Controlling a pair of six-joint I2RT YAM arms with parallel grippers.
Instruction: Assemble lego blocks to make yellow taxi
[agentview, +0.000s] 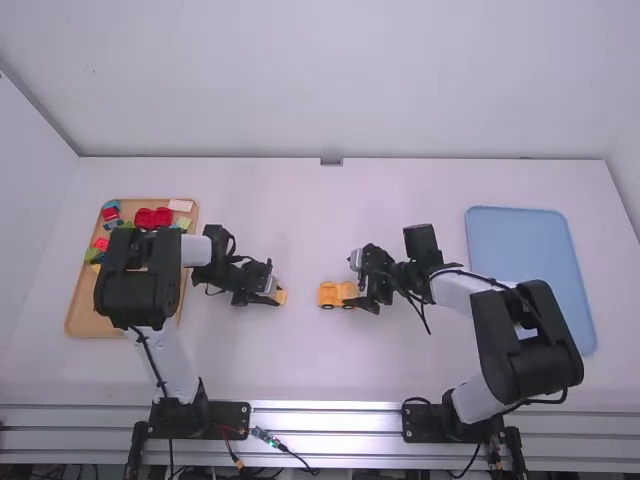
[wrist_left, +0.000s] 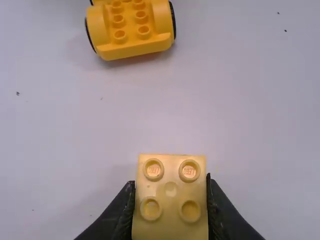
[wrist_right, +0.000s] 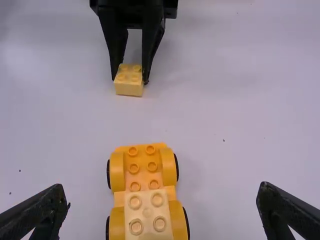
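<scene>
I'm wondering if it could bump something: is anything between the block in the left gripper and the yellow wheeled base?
Nothing visible stands between the held block and the wheeled base, just white table. The right gripper, fingers open, is at the base's end farther from the block.

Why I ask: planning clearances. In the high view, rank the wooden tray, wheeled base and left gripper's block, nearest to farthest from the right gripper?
1. Wheeled base: just left of the right gripper.
2. Block: farther left, held in the left gripper.
3. Wooden tray: at the table's left side.
</scene>
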